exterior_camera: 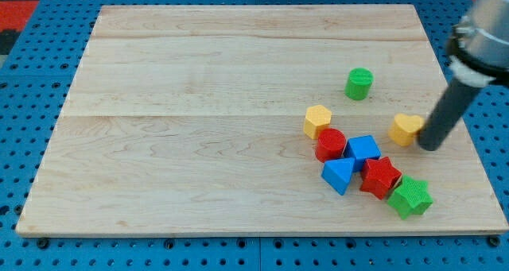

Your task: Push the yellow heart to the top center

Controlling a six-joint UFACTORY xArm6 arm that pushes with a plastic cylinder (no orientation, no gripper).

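Observation:
The yellow heart (406, 129) lies on the wooden board (199, 104) at the view's right, a little below mid-height. My tip (429, 146) is right beside it, touching or nearly touching its right side. The dark rod slants up to the view's upper right. A yellow hexagon (317, 121) lies to the heart's left.
A green cylinder (359, 83) stands above and left of the heart. Below the hexagon is a cluster: a red cylinder (330, 145), a blue cube (363, 149), a blue triangle (339, 175), a red star (380, 177) and a green star (411, 197). The board's right edge is close to my tip.

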